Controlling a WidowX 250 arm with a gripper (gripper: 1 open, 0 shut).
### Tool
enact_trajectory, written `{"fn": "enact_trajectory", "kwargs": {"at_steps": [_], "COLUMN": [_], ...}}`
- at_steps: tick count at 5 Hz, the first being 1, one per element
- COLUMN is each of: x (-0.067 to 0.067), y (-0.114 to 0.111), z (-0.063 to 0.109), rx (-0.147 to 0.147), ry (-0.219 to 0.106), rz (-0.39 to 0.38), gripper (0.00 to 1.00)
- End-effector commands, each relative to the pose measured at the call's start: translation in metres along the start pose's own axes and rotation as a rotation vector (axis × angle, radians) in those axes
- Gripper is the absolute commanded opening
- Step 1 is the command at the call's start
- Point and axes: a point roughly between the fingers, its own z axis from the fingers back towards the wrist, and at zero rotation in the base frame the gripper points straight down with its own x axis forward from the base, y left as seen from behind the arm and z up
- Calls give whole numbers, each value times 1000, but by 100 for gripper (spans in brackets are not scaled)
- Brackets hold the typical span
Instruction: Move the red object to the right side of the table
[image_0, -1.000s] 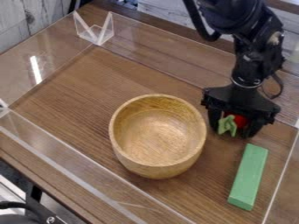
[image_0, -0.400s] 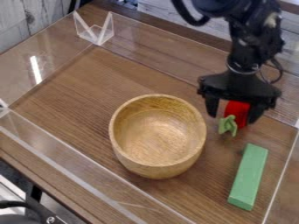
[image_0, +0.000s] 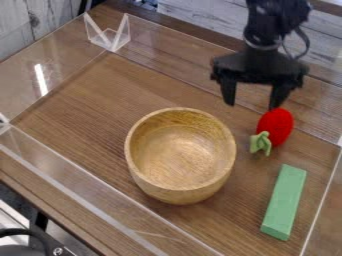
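The red object (image_0: 274, 126), a small rounded strawberry-like toy with a green leafy tip at its lower left, lies on the brown wood-grain table (image_0: 107, 100) at the right side, beside the wooden bowl. My gripper (image_0: 258, 93) hangs above and to the upper left of it, raised clear of the tabletop. Its two black fingers stand wide apart with nothing between them. The toy lies free of the gripper.
A round wooden bowl (image_0: 181, 153) sits mid-table, just left of the toy. A flat green rectangular block (image_0: 285, 201) lies at the front right. Clear acrylic walls (image_0: 80, 180) edge the table. A small clear stand (image_0: 107, 32) is at the back left.
The gripper, which stood low around the red toy, has risen and moved back and to the left. The toy now lies uncovered on the table where it was.
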Motion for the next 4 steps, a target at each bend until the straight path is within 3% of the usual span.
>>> {"fn": "enact_trajectory", "kwargs": {"at_steps": [1,2,4], "x": [30,40,38], "y": [-4,-11,-23], "z": [21,11,14], "rx": [-33,-21,10], "ry": [-94,-102,-82], "rz": [53,85,107], "gripper": [100,100,100]}}
